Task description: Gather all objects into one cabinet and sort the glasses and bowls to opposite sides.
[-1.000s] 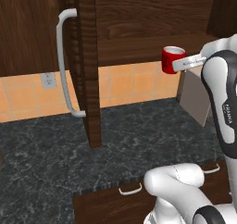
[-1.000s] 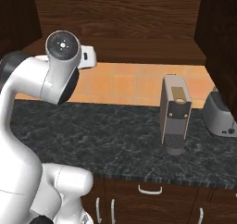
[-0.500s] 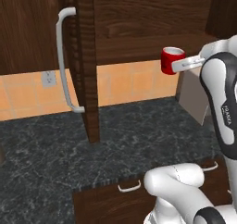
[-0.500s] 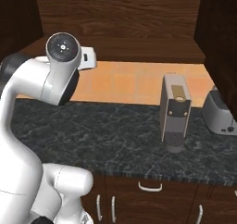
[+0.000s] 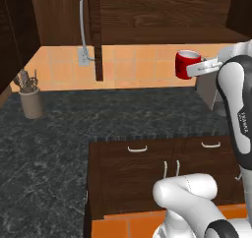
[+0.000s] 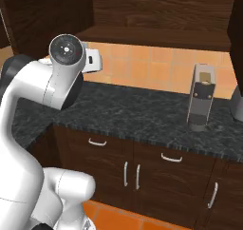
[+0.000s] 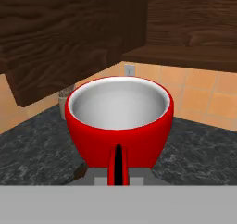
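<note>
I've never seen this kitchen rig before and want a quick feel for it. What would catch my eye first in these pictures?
The bright red mug, held upright in the gripper above the dark speckled counter, stands out against the orange tiled wall. From the hand view it sits front and centre, its pale inside empty. Next comes the big white arm at the left of the right base view.

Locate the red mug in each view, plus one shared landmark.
Left base view: red mug, upper right, carried above the counter.
Right base view: not visible.
Hand view: mug at centre, handle toward the camera.
Shared landmark: black speckled counter.
</note>
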Robot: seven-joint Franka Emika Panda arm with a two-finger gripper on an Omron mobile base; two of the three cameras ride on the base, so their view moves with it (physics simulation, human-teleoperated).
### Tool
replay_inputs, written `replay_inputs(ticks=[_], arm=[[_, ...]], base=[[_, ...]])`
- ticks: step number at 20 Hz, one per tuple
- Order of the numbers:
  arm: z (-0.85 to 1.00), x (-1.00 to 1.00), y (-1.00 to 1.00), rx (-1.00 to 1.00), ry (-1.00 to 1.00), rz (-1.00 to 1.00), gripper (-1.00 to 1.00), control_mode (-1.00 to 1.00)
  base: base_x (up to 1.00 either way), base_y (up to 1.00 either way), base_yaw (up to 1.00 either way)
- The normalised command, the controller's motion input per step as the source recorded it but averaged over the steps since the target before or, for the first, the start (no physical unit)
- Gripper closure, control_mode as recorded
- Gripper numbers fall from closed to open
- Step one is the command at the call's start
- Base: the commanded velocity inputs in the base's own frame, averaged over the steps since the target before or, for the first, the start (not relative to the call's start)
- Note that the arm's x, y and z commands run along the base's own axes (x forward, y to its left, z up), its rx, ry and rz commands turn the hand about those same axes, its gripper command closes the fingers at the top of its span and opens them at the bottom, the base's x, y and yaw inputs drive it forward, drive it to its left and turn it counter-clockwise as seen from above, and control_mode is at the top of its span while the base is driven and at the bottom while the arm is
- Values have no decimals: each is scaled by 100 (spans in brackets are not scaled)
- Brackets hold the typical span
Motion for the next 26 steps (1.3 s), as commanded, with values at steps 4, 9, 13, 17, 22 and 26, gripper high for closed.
replay_inputs(ticks=[4, 9, 13, 17, 22, 26], arm=[[0, 0, 0, 0, 0, 0, 100, 100], [0, 0, 0, 0, 0, 0, 100, 100], [0, 0, 0, 0, 0, 0, 100, 100], [0, 0, 0, 0, 0, 0, 100, 100], [0, 0, 0, 0, 0, 0, 100, 100], [0, 0, 0, 0, 0, 0, 100, 100]], base=[[-67, -24, 98], [-62, -9, 100], [-89, 0, 94], [-97, 1, 91], [-66, 55, 57], [-10, 94, 39]])
